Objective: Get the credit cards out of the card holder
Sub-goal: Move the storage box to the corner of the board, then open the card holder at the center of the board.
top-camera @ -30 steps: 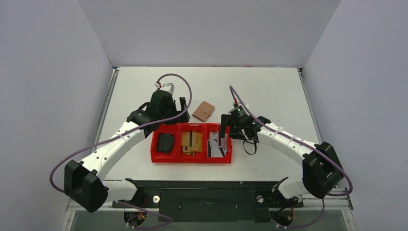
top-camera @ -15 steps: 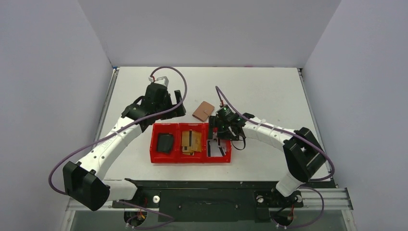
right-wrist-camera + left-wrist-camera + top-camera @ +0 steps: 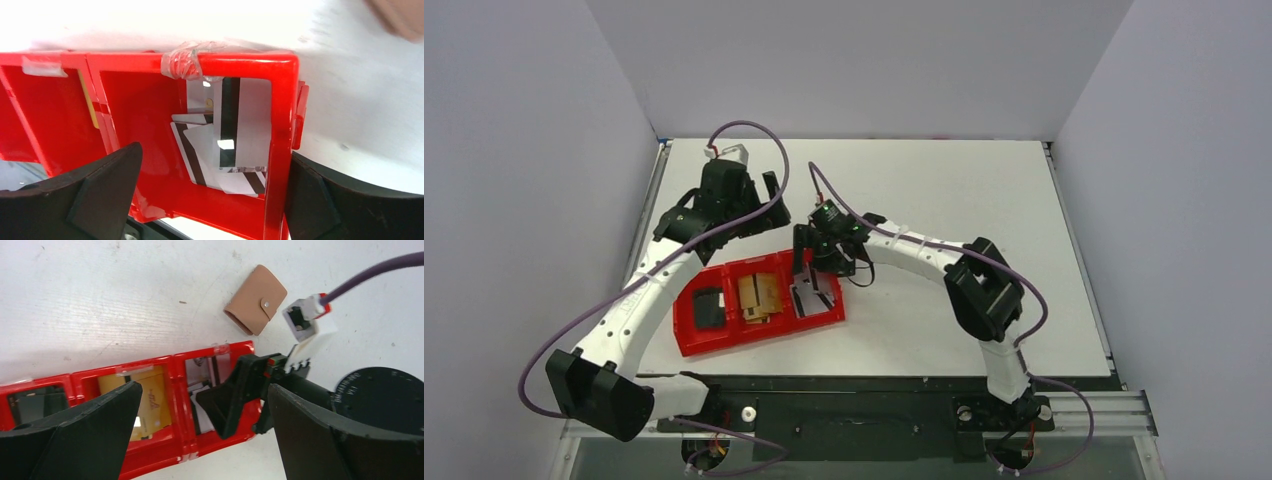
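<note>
Top external, biggest first: the table [image 3: 944,180], then the red tray [image 3: 764,334] lying skewed near my arm bases. The right arm reaches in from 3 o'clock. The right gripper [image 3: 811,282] hangs with its jaws spread wide over the tray's rightmost compartment, holding nothing. The left gripper [image 3: 774,205] sits at 11 o'clock of the tray, also spread wide and empty. From up here I can't see the card holder, because the right wrist covers that spot.

The left wrist camera gives it to me. The card holder [image 3: 256,299] lies on bare table beyond the tray's far rim, at about 1 o'clock from the left gripper. It is folded, with its snap tab [image 3: 266,303] laid down over the front. Its long axis runs from 1 to 7 o'clock in that view, tilted off square to my left jaws. In the right wrist camera it is only a tan blur in the 1 o'clock corner, off the tray.

Credit cards [image 3: 247,135] lie loose in the compartment directly between the right fingers. Whether more sit inside the folded holder I can't tell.

My read is that the right gripper is nearer the holder, but the left has the clearer line to it. Either wrist would need turning to meet that axis.
</note>
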{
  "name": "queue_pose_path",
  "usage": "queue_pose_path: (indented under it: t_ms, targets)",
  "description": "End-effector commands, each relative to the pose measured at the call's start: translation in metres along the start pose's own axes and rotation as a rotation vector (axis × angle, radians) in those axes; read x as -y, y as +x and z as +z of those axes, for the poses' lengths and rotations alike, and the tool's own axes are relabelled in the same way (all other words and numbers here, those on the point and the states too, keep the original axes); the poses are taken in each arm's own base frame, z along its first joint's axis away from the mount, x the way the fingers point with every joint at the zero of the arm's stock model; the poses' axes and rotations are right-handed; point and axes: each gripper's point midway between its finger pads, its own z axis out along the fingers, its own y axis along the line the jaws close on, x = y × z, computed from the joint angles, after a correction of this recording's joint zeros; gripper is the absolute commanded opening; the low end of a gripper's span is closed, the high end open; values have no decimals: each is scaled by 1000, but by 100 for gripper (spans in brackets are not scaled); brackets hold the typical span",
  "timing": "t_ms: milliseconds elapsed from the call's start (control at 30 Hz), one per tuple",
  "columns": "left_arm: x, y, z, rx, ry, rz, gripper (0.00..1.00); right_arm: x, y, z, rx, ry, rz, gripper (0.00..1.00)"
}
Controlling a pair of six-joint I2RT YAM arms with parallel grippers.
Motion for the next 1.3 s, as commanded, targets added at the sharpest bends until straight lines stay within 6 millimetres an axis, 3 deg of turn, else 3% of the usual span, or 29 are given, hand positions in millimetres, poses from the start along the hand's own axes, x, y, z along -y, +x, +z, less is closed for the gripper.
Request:
queue_pose_path:
  t_ms: [0,33,67,100,133,167,200,233,367,467,567,667,700,733,767,800,900,1033,1167,1267]
  targets:
    - [1,-40,-32,113,28,-25,98,-72,-19,5,2,-171,37,96]
    - [-1,-44,-33,122,25,-33,98,-73,-16,18,-13,-167,40,96]
    - [-1,-48,-36,132,31,-40,98,-91,-23,15,-3,-206,44,96]
    - [-3,-52,-37,141,29,-48,98,-92,-20,29,-22,-201,51,96]
    - [-1,-55,-40,150,37,-55,98,-109,-30,25,-10,-246,56,96]
    - [0,-59,-42,160,42,-61,98,-111,-27,37,-23,-247,59,96]
    - [0,-61,-42,162,44,-62,98,-127,-37,32,-6,-292,54,96]
    - [2,-64,-44,170,49,-65,98,-129,-35,41,-15,-294,52,96]
    - [6,-69,-46,175,63,-64,98,-159,-57,35,23,-383,33,96]
    - [8,-70,-47,179,79,-66,98,-159,-75,23,64,-395,25,97]
    - [11,-69,-47,181,97,-75,98,-137,-98,10,119,-358,30,97]
    - [12,-70,-51,199,112,-83,98,-117,-124,-18,192,-317,34,97]
    - [12,-70,-52,201,114,-86,98,-99,-131,-18,210,-266,38,97]
    - [11,-70,-53,205,114,-89,98,-94,-138,-30,237,-254,36,97]
    - [11,-70,-54,208,115,-90,98,-71,-143,-28,254,-186,44,97]
    - [10,-69,-54,209,114,-91,98,-60,-152,-40,285,-160,49,97]
    - [8,-67,-51,201,109,-91,98,-2,-156,-43,329,45,37,96]
    - [4,-61,-43,180,97,-88,98,50,-158,-47,350,235,4,91]
    - [1,-51,-32,144,91,-89,98,75,-155,-36,319,326,-28,79]
    - [-1,-42,-25,120,88,-95,98,79,-158,-31,309,349,-51,68]
